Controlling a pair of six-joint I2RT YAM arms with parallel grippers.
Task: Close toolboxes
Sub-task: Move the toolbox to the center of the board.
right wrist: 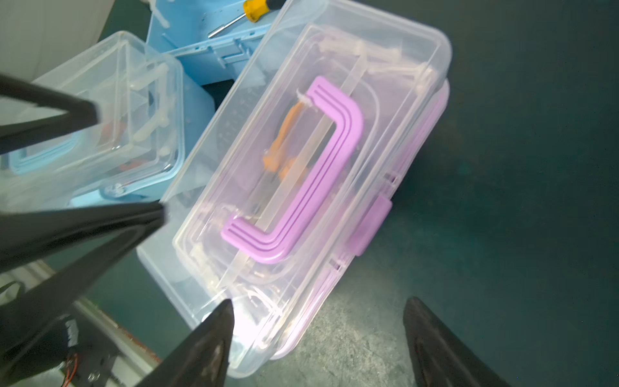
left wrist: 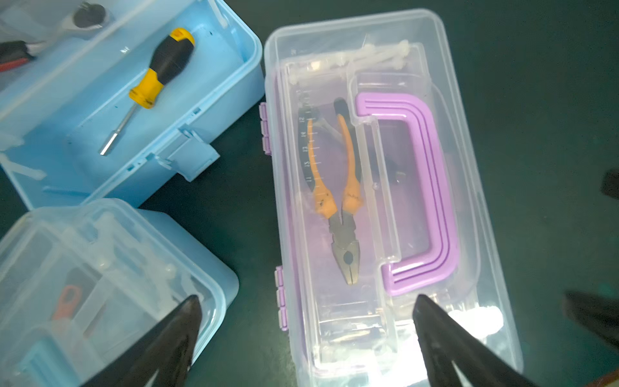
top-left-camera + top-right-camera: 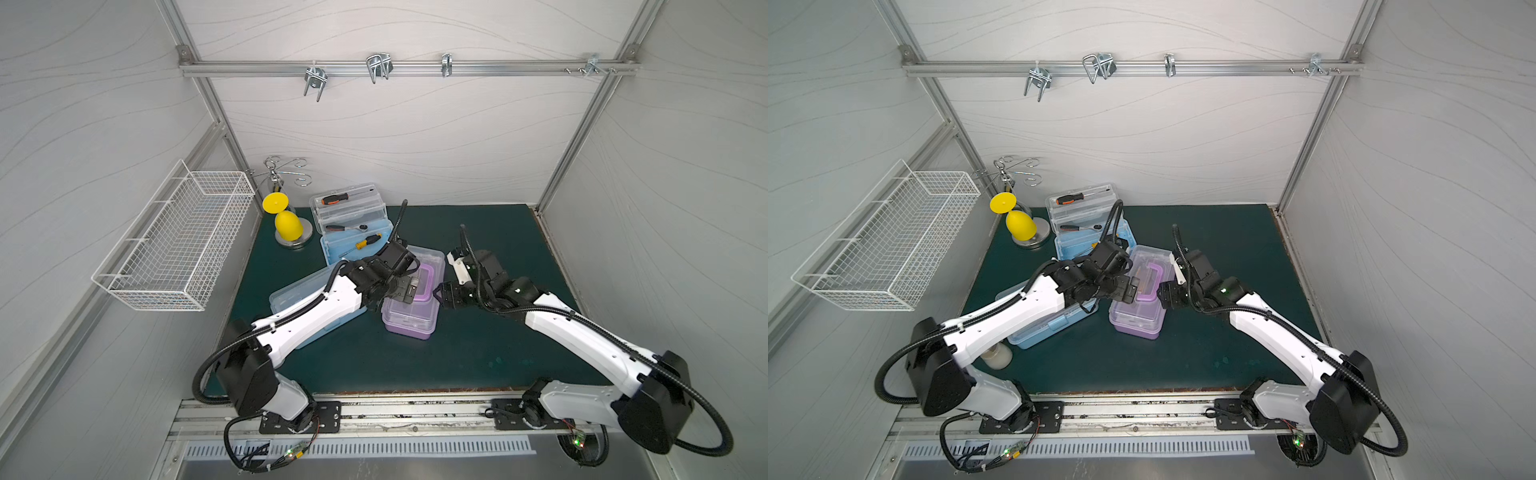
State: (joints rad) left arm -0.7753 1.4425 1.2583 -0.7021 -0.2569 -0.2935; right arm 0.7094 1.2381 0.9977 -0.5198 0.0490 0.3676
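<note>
**Stock**
- Purple box [image 3: 409,322]: mid-counter [image 3: 478,353], lid [image 1: 335,67] down. The lid sat slightly askew on the base in the right wrist view. The latch [image 1: 370,224] faced the right arm [image 3: 582,328]; whether it was snapped home could not be told.
- Near blue box [image 3: 286,297]: just left of the purple box, closed, partly under the left arm [image 3: 316,311].
- Far blue box [image 3: 336,251]: behind both, wide open, with a screwdriver [image 2: 157,70] loose in its base.

**Hazards (judged)**
- A push on the skewed lid might slide or tip the purple box instead of seating it, since nothing braced it.
- A press on the latch from the side, with no counter-hold, would likely shove the box toward the near blue box.
- The two tools worked close together over one box, so a careless reach could knock them together.
- The left arm passed high above the near blue box, but a low sweep toward the far blue box could drag it along.

**Arms**
- Left arm: stretched diagonally inward from its base, wrist bent down. Left tool [image 2: 306,298]: fingers apart, empty, above the purple box's near end.
- Right arm: stretched diagonally inward from the opposite side. Right tool [image 1: 320,301]: fingers apart, empty, just beside the purple box on its latch side.
</note>
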